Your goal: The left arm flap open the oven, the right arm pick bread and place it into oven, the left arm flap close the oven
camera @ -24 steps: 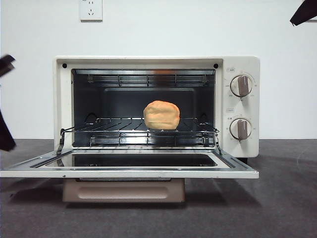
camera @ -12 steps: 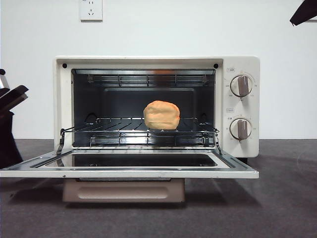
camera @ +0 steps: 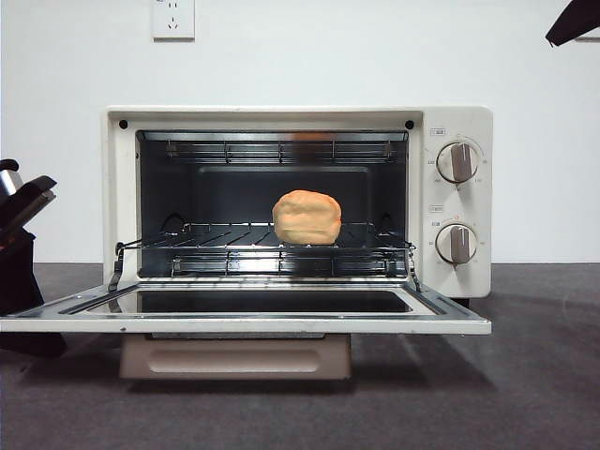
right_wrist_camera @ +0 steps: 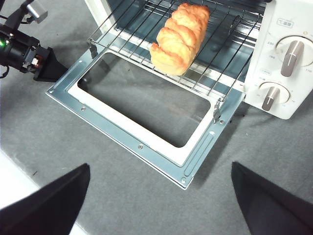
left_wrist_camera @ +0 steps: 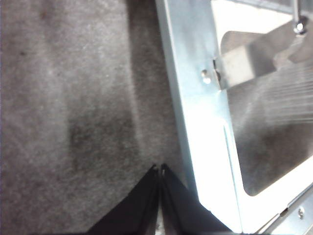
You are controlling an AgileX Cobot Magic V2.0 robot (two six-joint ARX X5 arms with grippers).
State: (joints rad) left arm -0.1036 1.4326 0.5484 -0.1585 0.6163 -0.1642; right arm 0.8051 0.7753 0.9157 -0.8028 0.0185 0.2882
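oven [camera: 295,202] door flat open | bread [camera: 307,217] on the rack, center | my left gripper [left_wrist_camera: 159,169] pinched closed, empty, at 9 o'clock beside door edge | my right gripper [right_wrist_camera: 159,196] spread wide, empty, above counter [right_wrist_camera: 122,196]

Front view level, close on oven [camera: 281,202]; wrist views look down; all share open door [right_wrist_camera: 142,120].

You have a white socket [camera: 172,19] high on the white wall [camera: 300,66], up and left of the wall's middle. Below the wall, a dark grey tabletop [camera: 534,375] stretches forward.
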